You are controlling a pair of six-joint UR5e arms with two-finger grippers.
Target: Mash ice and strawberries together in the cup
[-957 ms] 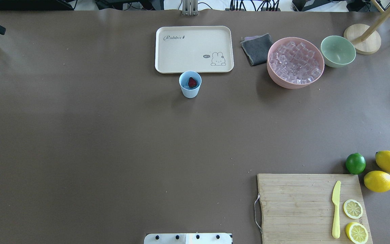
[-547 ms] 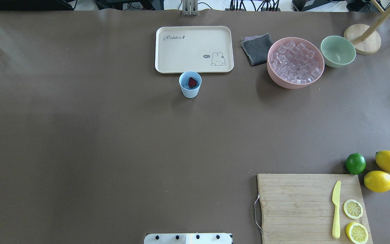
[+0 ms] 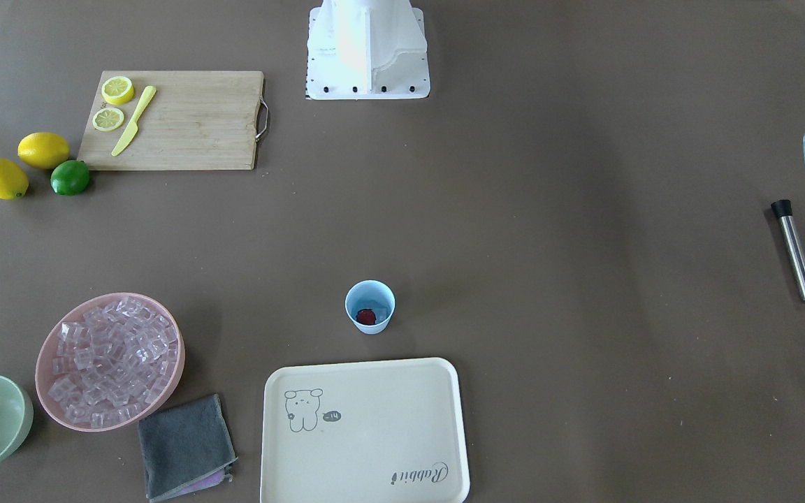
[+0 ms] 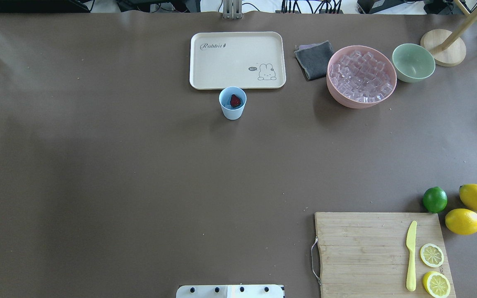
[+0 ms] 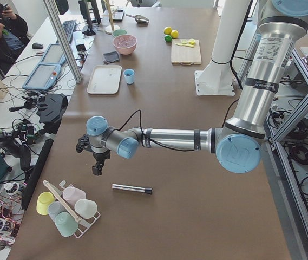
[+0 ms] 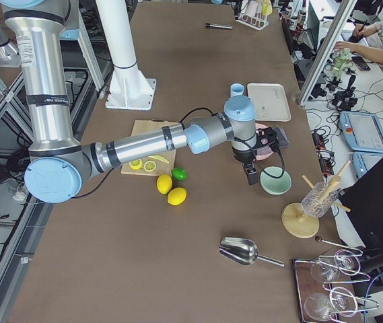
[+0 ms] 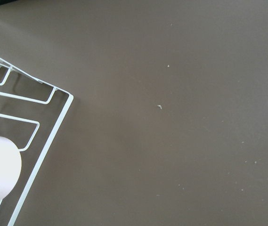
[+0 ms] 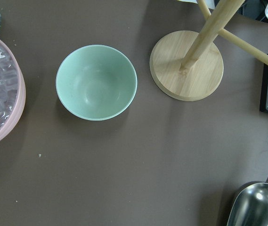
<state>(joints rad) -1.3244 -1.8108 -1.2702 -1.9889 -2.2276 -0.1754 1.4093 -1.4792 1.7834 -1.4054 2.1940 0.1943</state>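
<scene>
the cup (image 4: 232, 113) stands upright near the middle of the table's (image 4: 139, 174) far side, just beside the near edge of the cream tray (image 4: 222, 66) and apart from it, with one strawberry (image 4: 235, 100) lying in its bottom; whether any ice has gone in with it is too small to tell. the ice (image 4: 362, 76) is heaped in the pink bowl (image 4: 348, 102), well to the right of the cup. the cup looks light and thin-walled, so it will likely slide or tip under a downward push; the safest hold seems to be around its outer wall below the rim, leaving the mouth free. the cubes look hard and slippery, the berry soft. the left gripper (image 5: 97, 165) hangs at the table's left end, near a metal rod (image 5: 132, 188) lying flat there, and i cannot tell how its jaws stand. the right gripper (image 6: 252, 176) hovers over the green bowl (image 4: 413, 62), next to the pink bowl, and its jaws cannot be judged either. a grey cloth (image 4: 315, 60) lies between tray and pink bowl, a wooden stand (image 4: 443, 51) sits beyond the green bowl, and a metal scoop (image 6: 245, 252) lies further right. the cutting board (image 4: 358, 248) with knife (image 4: 410, 256), lemons (image 4: 463, 221) and lime (image 4: 434, 199) is well apart. nothing stands in the way of the cup.
</scene>
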